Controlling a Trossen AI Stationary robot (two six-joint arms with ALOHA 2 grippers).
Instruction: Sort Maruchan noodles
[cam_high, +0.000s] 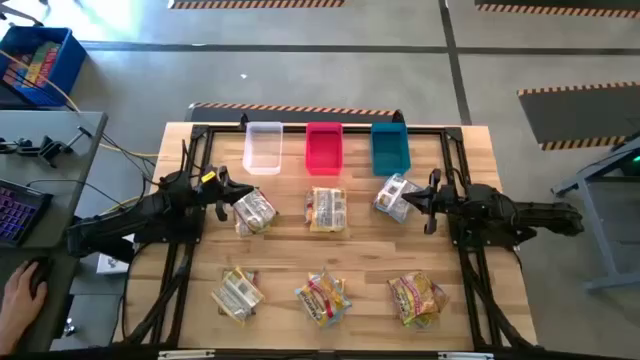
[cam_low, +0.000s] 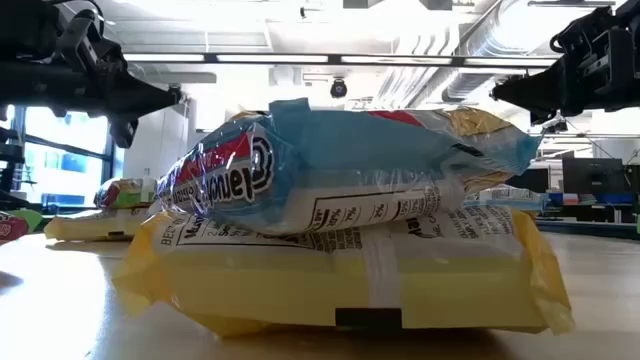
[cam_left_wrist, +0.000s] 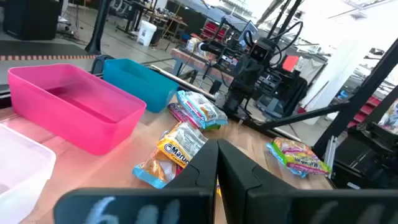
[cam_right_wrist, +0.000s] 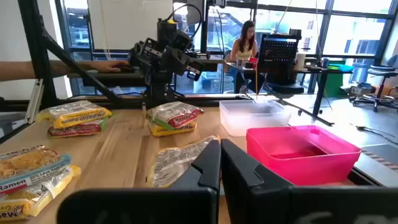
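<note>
Closest to the low camera, two crinkly plastic ramen packets lie stacked on the wooden table (cam_high: 480, 300): a blue-and-silver packet (cam_low: 340, 165) rests on a pale yellow packet (cam_low: 340, 275).

Seen from above, six small heaps of Maruchan noodles sit in two rows. In the far row, a silvery heap (cam_high: 254, 212) lies just beside the left gripper (cam_high: 226, 196), a yellow heap (cam_high: 326, 208) lies midway between the arms, and a silvery-blue heap (cam_high: 396, 196) lies just beside the right gripper (cam_high: 424, 203). In the near row lie a silvery-yellow heap (cam_high: 238, 294), a yellow-orange heap (cam_high: 322, 298) and a reddish-pink and green heap (cam_high: 416, 297), well apart from both grippers.

Behind the far row stand a clear plastic bin (cam_high: 263, 148), a pink-red plastic bin (cam_high: 324, 147) and a teal plastic bin (cam_high: 390, 147).

Both dark arms reach level over the table from opposite sides, pointing toward each other. Each gripper's fingers are pressed together, holding nothing, as both wrist views show. At the high view's lower left edge, a person's hand (cam_high: 18, 292) rests on the desk.
</note>
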